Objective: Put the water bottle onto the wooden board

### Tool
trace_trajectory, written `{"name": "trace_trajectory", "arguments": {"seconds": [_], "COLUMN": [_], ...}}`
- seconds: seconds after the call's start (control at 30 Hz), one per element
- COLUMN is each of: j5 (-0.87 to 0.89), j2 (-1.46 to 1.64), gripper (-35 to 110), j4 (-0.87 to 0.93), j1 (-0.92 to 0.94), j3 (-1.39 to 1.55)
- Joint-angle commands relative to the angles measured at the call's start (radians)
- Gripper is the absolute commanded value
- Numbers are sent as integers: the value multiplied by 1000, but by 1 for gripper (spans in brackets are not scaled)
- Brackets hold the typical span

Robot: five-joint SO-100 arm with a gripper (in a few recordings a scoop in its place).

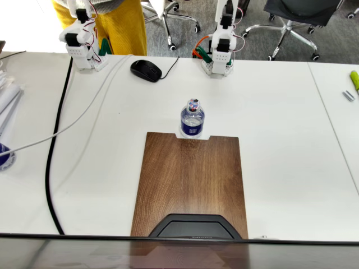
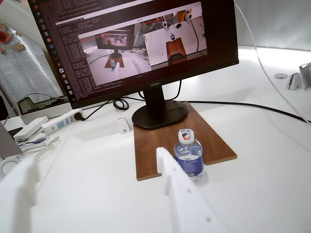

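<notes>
- Fixed view: the small clear plastic water bottle (image 1: 192, 119) with a dark blue label stands upright on the white tabletop (image 1: 280, 140), in the notch at the far short edge of the dark-brown rectangular wooden board (image 1: 190, 179).
- Wrist view: the white gripper (image 2: 92, 170) is partly open, holding nothing, apart from the bottle.
- A black monitor base (image 2: 160, 114) rests on the board's other end.

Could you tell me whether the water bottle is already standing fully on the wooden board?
No, in the fixed view the water bottle stands upright on the white table, in the small notch at the wooden board's far edge.
</notes>
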Motion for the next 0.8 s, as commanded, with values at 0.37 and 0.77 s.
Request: {"name": "trace_trajectory", "arguments": {"seconds": [0.37,0.77], "j5": [-69,-74], "j2": [8,8], "gripper": [85,85], "j4": [40,41], "j1": [20,34], "j3": [8,81]}}
